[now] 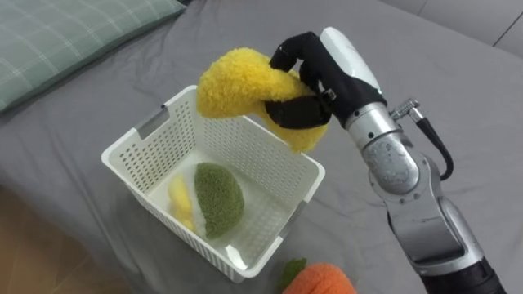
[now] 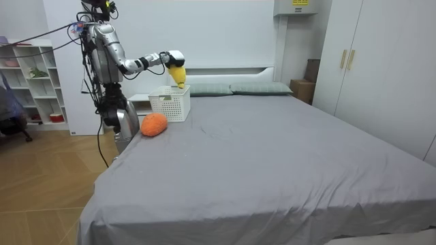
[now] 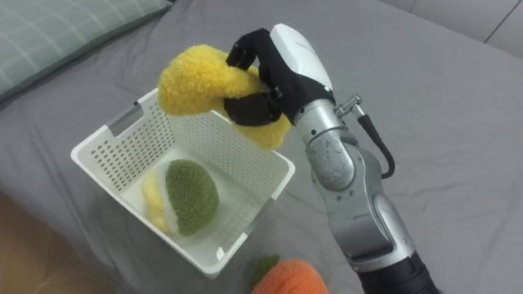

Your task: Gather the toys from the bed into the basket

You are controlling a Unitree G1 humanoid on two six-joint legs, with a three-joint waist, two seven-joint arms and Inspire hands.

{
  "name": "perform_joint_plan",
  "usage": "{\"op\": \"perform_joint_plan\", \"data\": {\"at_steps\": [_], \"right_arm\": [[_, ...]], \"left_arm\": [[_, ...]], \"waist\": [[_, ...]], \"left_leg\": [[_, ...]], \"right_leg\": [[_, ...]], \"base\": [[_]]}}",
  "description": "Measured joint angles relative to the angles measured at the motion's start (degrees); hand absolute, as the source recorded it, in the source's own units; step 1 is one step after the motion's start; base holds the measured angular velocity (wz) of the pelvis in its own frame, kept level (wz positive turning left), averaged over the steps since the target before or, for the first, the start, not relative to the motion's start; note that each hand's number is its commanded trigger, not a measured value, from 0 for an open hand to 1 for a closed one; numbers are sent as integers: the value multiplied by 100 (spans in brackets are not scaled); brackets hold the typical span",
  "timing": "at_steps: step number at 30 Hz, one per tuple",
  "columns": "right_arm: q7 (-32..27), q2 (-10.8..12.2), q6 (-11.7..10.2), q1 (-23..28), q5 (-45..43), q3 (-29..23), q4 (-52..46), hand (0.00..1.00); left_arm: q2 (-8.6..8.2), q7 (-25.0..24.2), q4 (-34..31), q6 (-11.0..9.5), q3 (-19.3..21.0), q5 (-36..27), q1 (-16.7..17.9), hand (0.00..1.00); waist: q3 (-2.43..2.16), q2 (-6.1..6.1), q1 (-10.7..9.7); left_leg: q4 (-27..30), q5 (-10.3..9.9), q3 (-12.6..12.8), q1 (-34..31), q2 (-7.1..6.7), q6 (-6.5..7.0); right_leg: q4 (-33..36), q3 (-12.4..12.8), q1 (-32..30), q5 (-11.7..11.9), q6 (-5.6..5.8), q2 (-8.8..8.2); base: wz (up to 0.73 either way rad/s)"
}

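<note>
Item 1: yellow plush toy (image 1: 233, 82), held in the air over the far rim of the basket. The right hand (image 1: 327, 73) has its fingers curled tightly around it.

Item 2: white lattice basket (image 1: 163, 147), standing on the grey bed (image 1: 425, 65). It holds a green plush toy (image 1: 219, 196) and a smaller yellow piece (image 1: 180, 196) (touching, side by side on the bottom).

Item 3: orange plush toy (image 1: 323, 280), lying on the bed just beside the basket's near corner.

Item 4: checked pillow (image 1: 65, 41), at the head of the bed, apart from the basket.

Position: in the room view the robot stands at the bedside by the basket, with its right arm stretched out over it.
</note>
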Motion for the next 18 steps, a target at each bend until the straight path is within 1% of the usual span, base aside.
{"op": "perform_joint_plan", "data": {"at_steps": [1, 3, 7, 8, 9, 10, 11, 13, 15, 16, 18], "right_arm": [[0, 10, 0, 0, 30, 0, 19, 100], [0, 11, 0, -20, 168, 40, 147, 100], [59, 21, 15, -162, 212, 249, 565, 100], [64, 28, 15, -168, 211, 265, 662, 74], [64, 21, 16, -173, 167, 269, 750, 59], [63, 16, 24, -174, 121, 269, 783, 53], [62, 15, 30, -204, 69, 272, 883, 20], [62, 11, 51, -259, -12, 305, 1014, 0], [56, 4, 51, -275, -19, 307, 1064, 0], [55, -2, 51, -275, -18, 307, 1076, 0], [55, -4, 51, -275, -18, 307, 1140, 0]], "left_arm": [[-6, -2, 0, 0, 3, 0, -6, 0], [-4, 0, -5, 1, 27, -1, -25, 0], [-5, 1, -14, 13, 19, 1, -28, 0], [-5, 0, -33, 13, 11, 1, -29, 0], [-4, 0, -33, 13, 15, 7, -17, 0], [1, 0, -34, 14, 16, 13, -16, 0], [11, 0, -38, 18, 20, 75, -14, 0], [18, 0, -38, 37, 26, 129, -6, 0], [18, 0, -43, 94, 25, 135, 20, 0], [18, 0, -48, 111, 25, 134, 20, 0], [18, 0, -65, 120, 24, 134, 20, 0]], "waist": [[7, -12, 54], [38, -35, 127], [38, -93, 155], [40, -100, 191], [40, -111, 238], [41, -117, 254], [42, -129, 270], [37, -146, 294], [49, -166, 292], [57, -157, 282], [48, -170, 288]], "left_leg": [[0, 0, 0, 2, 0, 0], [-1, 0, -5, -4, 1, 0], [2, -2, -11, -11, 0, 0], [2, -2, -15, -13, -1, 0], [2, -2, -30, -22, -6, 1], [2, -2, -41, -27, -8, 2], [8, -2, -61, -31, -10, 2], [37, -2, -64, -31, -10, 2], [66, -2, -89, -57, -15, 2], [75, -2, -95, -66, -15, 2], [102, -2, -104, -99, -16, 1]], "right_leg": [[0, 1, 6, 0, 0, -2], [0, -1, 6, 0, 0, -7], [4, -8, -2, 0, 1, -10], [5, -15, -3, 4, 6, -12], [5, -25, -7, 4, 7, -11], [5, -31, -10, 4, 7, -11], [5, -40, -11, 5, 8, -11], [3, -40, -10, 5, 8, -11], [-1, -73, -10, 6, 9, -6], [-1, -84, -14, 8, 11, -10], [0, -91, -30, 12, 14, -14]], "base": [[0], [0], [0], [0], [0], [5], [6], [3], [6], [7], [5]]}}
